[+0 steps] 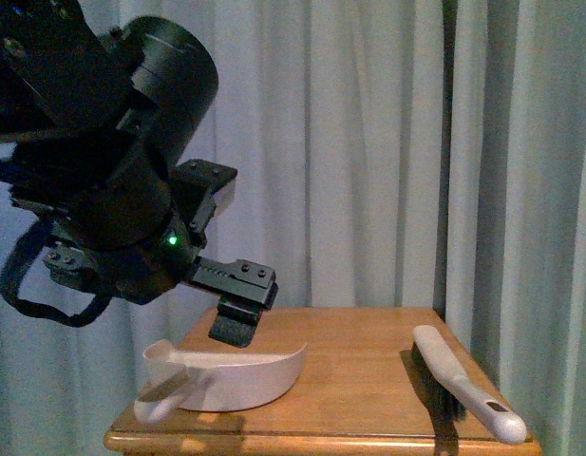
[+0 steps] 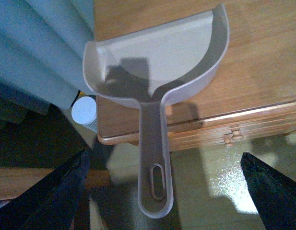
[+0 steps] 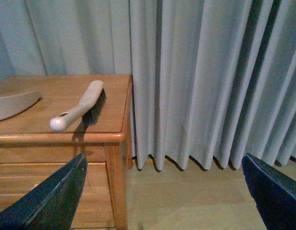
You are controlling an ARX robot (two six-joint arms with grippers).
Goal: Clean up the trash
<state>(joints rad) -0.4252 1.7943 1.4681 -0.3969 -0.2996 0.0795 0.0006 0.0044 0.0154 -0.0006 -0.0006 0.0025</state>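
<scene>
Ahead, a small wooden table (image 1: 359, 380) is seen standing against pale grey curtains (image 1: 368, 142). A beige dustpan (image 1: 240, 380) is laid on the table's left side, its open mouth turned towards the curtains and its handle jutting out past the front edge. A white-handled brush (image 1: 463, 380) with dark bristles is laid along the right side, well apart from the dustpan, its handle end reaching the front right corner. The left gripper (image 2: 163, 160) is held in the air above the dustpan's handle without touching it, its jaws spread wide. The right gripper (image 3: 163, 158) is held back in front of the table, off its front right corner, over the bare floor (image 3: 195, 201), its jaws likewise spread wide and holding nothing. The trash is not seen in any of the three views, so its place cannot be told
</scene>
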